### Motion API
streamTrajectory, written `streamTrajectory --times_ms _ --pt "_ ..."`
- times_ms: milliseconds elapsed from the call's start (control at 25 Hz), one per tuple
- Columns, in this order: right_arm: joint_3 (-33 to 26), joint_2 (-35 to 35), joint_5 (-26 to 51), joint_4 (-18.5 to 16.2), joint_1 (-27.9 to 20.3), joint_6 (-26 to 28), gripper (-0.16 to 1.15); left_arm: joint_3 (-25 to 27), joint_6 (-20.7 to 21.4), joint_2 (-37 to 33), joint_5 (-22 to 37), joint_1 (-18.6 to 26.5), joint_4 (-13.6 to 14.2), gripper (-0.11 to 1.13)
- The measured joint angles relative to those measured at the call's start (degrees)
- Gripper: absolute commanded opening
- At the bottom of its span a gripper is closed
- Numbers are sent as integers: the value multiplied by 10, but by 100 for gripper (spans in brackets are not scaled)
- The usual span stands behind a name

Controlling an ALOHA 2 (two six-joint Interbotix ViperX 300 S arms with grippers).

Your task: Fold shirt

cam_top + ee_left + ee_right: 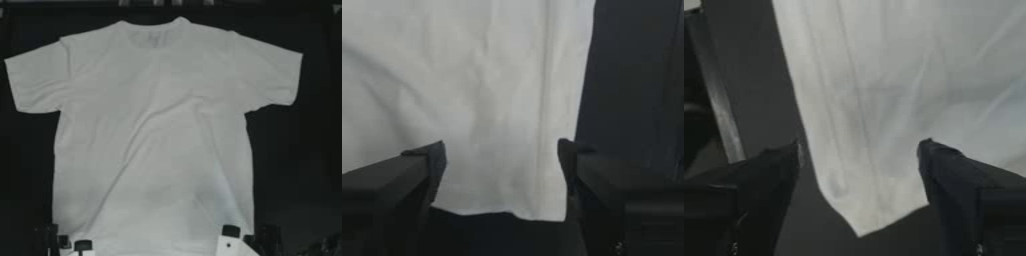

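Observation:
The white shirt lies spread flat on the dark table, front up and wrinkled, with the collar at the far edge, both sleeves out and the hem at the near edge. My left gripper is at the hem's left corner. In the left wrist view this gripper is open, its jaws either side of the shirt's corner. My right gripper is at the hem's right corner. In the right wrist view it is open as well, astride the shirt's corner.
Bare dark table shows right of the shirt's body and in a narrow strip on the left. A grey rail runs along the table's side in the right wrist view.

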Motion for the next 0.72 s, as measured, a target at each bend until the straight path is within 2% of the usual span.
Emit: streamTrajectory --times_ms 520,720 --pt "-4 42 3 -4 5 4 97 -7 -1 55 0 -9 -18 97" --pt "-4 62 4 -4 -3 -7 97 -8 -1 57 -1 -10 -19 97"
